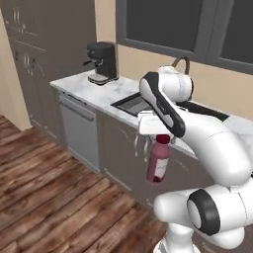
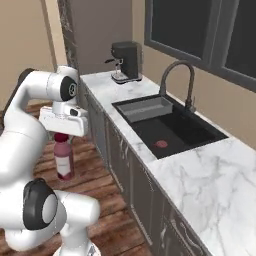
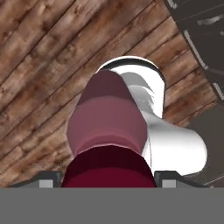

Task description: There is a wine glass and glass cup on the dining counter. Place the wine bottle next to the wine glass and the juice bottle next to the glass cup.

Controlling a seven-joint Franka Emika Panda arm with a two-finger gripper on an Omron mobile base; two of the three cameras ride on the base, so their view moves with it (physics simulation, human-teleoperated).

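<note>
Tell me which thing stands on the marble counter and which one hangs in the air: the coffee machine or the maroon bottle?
The black coffee machine stands on the counter. The juice bottle hangs above the wooden floor, held by its cap in the gripper.

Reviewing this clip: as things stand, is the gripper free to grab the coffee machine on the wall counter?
Probably not: the gripper is already shut on the juice bottle, hanging over the wooden floor, away from the coffee machine.

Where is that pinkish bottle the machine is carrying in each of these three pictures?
Left base view: juice bottle hangs right of centre, under the white arm.
Right base view: at left, over the wood floor.
Hand view: fills the lower middle.
Shared landmark: the coffee machine on the counter.
</note>
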